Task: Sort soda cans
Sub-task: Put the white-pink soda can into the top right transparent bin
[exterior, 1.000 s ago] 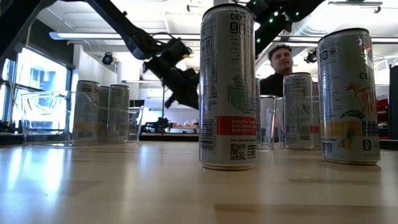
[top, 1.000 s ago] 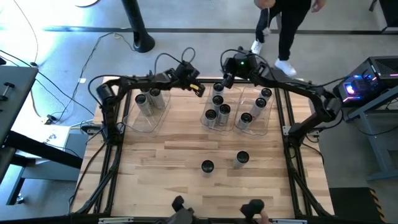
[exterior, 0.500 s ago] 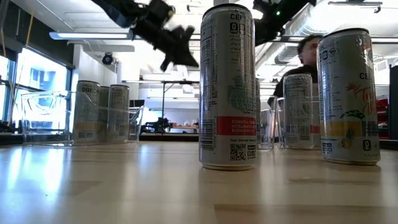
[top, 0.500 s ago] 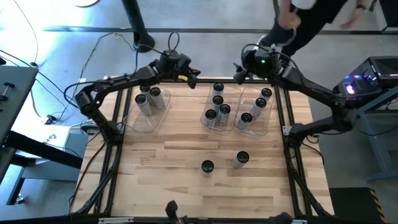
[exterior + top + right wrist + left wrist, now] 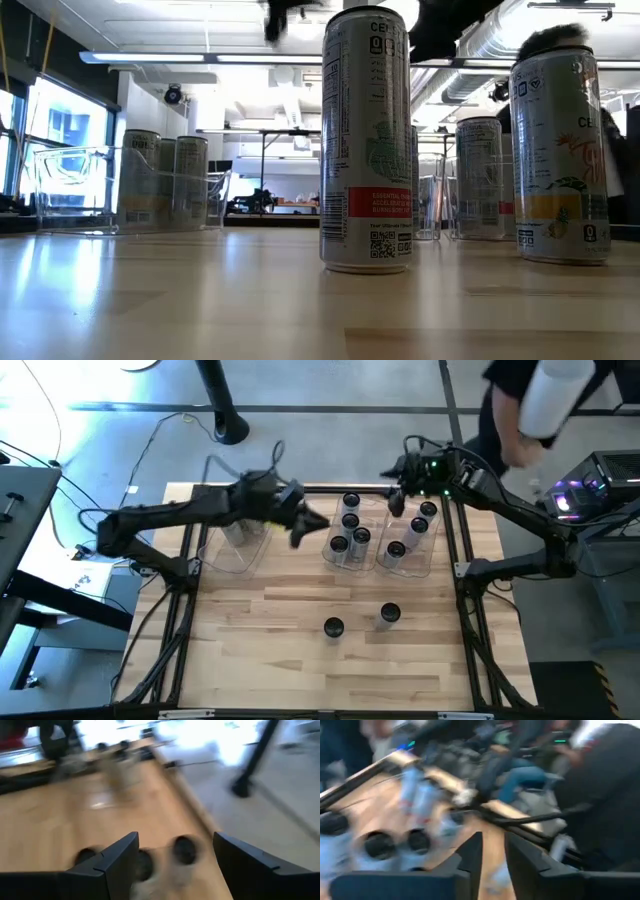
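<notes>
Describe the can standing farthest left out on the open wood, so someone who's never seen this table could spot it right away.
Start from the wooden table and its three clear bins along the far edge. Nearer than the bins, only two cans stand loose on bare wood. The one you want is the left of that pair, below the middle bin, standing upright alone; in the low view its label carries a red band, unlike its yellow-marked neighbour.

In the low view, the nearest soda can (image 5: 366, 140) shows the letters "CE" at its top edge, cut off, with a QR code near its base. The can at three o'clock (image 5: 559, 155) also begins "CE". The finer print on both is unreadable.
</notes>
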